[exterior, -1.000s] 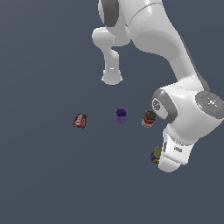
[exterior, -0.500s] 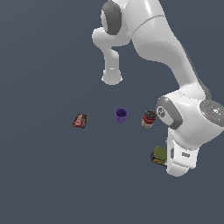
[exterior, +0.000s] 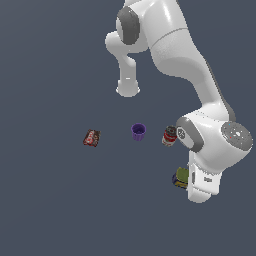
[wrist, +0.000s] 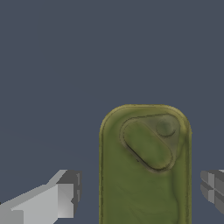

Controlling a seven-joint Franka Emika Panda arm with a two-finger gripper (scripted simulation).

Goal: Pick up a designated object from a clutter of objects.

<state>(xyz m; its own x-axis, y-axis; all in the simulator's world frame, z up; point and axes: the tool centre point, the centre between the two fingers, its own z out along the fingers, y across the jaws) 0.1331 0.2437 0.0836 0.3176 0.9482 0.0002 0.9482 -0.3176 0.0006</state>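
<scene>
Dark slate-grey floor [exterior: 50, 200] carries a flat olive-yellow rounded-rectangular tin [wrist: 145, 175] lying between the spread fingers of the white arm's gripper [wrist: 140, 194], neither finger touching it; a red-and-white cylindrical can [exterior: 170, 136] stands nearby

In the exterior view the arm [exterior: 210, 150] hides the right part of the tin [exterior: 181, 177], and most of it shows. The gripper's fingers are hidden there too. In the wrist view the picture's edge cuts off the tin [wrist: 145, 175] and both fingers [wrist: 48, 199]. The packet [exterior: 91, 138] is too small to read.
</scene>
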